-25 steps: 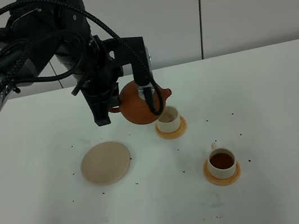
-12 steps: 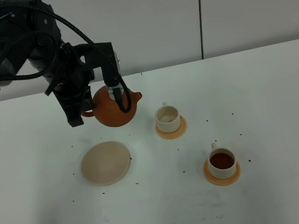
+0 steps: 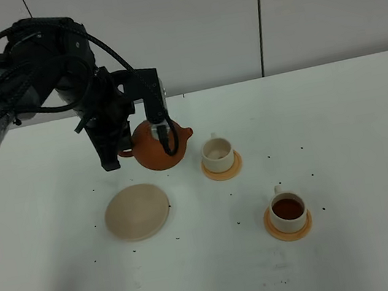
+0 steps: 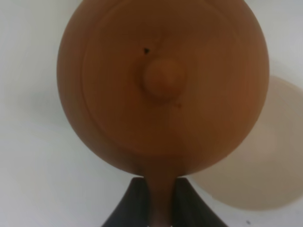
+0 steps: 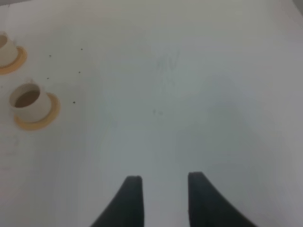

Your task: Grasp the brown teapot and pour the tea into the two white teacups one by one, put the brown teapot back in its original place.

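The brown teapot point(image 3: 157, 146) hangs upright above the table, between the beige disc coaster point(image 3: 137, 211) and the far white teacup point(image 3: 217, 153). My left gripper point(image 3: 117, 156) is shut on its loop handle. In the left wrist view the teapot's lid point(image 4: 161, 85) fills the picture, the handle is pinched in the gripper point(image 4: 161, 204), and the beige disc point(image 4: 267, 165) lies beside and below it. The near teacup point(image 3: 288, 209) holds dark tea. The far cup's inside looks pale. My right gripper point(image 5: 164, 177) is open and empty over bare table, away from both cups point(image 5: 28, 99).
Each cup stands on a small orange coaster point(image 3: 222, 171). Small dark specks dot the white table point(image 3: 351, 113). A wall stands behind the table's far edge. The right arm does not show in the exterior high view.
The left arm carried the teapot left, away from over the far cup, levelled it, then brought it slightly lower and back right. The right gripper's earlier state is not shown.
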Robot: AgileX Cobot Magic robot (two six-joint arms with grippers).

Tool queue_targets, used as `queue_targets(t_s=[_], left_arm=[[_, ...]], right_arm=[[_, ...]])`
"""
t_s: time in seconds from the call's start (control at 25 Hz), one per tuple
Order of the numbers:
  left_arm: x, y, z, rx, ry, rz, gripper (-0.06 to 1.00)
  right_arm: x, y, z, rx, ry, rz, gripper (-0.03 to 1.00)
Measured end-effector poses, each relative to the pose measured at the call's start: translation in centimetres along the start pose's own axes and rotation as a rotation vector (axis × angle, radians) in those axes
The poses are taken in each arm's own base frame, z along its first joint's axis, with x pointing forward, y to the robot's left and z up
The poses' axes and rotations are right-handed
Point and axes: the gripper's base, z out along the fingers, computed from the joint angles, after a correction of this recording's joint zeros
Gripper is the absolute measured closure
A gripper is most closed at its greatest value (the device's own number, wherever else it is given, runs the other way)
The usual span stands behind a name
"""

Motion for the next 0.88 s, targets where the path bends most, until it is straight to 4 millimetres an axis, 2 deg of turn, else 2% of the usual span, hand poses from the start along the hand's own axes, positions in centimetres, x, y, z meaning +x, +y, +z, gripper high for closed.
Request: queue_targets(t_s=[0.24,0.88], left_arm=[[0.0,0.2,1.4,-0.004,0.012,0.042,0.77],[-0.4,1.3,1.3,-0.132,-0.021,0.171,0.77]], right_arm=[[0.0,0.0,0.0,0.0,0.0,0.0,0.74],[0.0,0.0,0.0,0.0,0.001,0.0,0.74]])
